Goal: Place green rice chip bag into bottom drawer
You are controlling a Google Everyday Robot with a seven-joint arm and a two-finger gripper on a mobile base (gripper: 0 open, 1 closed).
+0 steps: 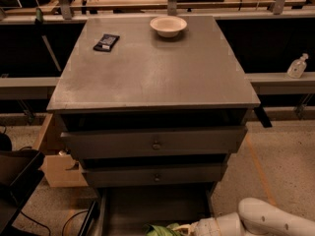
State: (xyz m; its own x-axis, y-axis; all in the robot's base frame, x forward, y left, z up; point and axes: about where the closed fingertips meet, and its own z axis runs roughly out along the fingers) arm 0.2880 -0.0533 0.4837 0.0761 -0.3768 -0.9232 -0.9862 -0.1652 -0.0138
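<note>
Cabinet of grey metal with three drawers, seen from above and in front. The two knobbed drawers, upper and middle, stand slightly out. The bottom drawer is pulled well out, and its flat grey floor lies bare toward the back. A white robot arm enters from the lower right, and its gripper reaches leftward over the front part of the drawer, at the lower edge of the view. The green rice chip bag sits at the gripper's tip, within the outline of the bottom drawer. Only its crinkled bright-green upper edge shows, and the rest is cut off by the frame. The gripper still grasps the bag; whether the bag rests on the drawer floor cannot be told.

The step in hand appears to be the placement itself, late in the task. The next move likely calls for setting the bag down on the floor, letting go, and drawing the arm back clear of the drawer's side walls.

A white bowl and a small black packet lie on the cabinet top, well apart from the work.
</note>
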